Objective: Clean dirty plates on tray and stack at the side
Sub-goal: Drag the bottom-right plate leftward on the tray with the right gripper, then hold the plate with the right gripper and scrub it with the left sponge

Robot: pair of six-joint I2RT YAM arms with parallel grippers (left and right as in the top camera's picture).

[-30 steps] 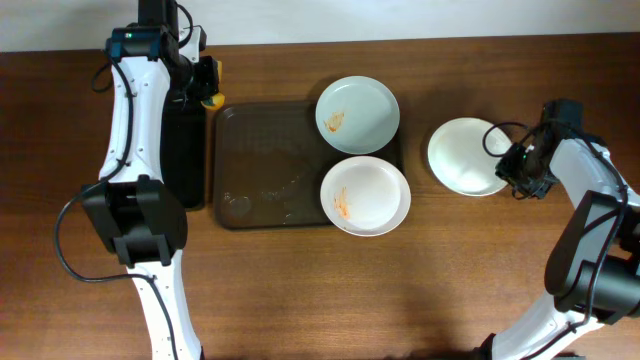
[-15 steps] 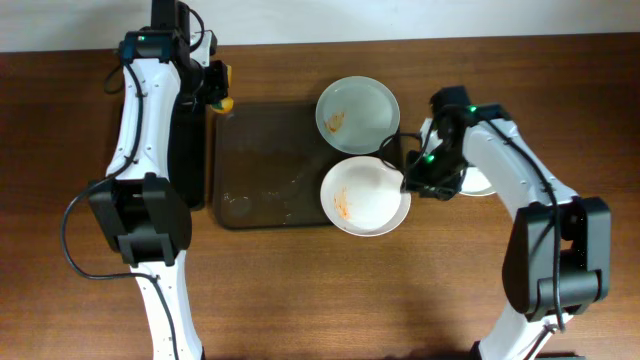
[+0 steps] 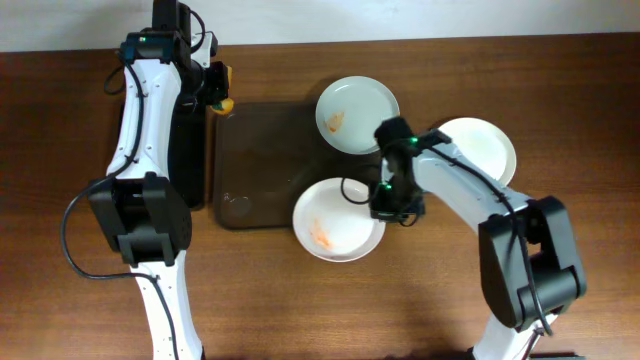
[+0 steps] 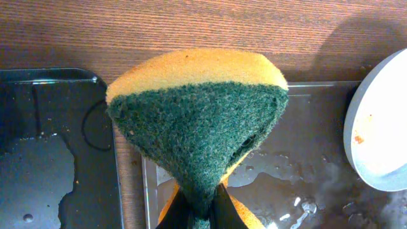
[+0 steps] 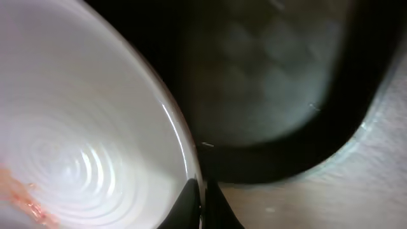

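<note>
While the left tool clenches a green-and-yellow sponge ready for scrubbing, the right tool pinches the rim of the smeared plate, apparently to move it.

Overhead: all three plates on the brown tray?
No: one white round plate lies on the wooden table, off the glossy brown rectangular tray.

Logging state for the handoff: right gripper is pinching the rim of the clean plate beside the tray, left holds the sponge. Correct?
No. The overhead view shows the right gripper pinching the rim of the smeared plate at the tray's front edge, not the clean plate beside the tray. The left gripper does hold the sponge.
</note>
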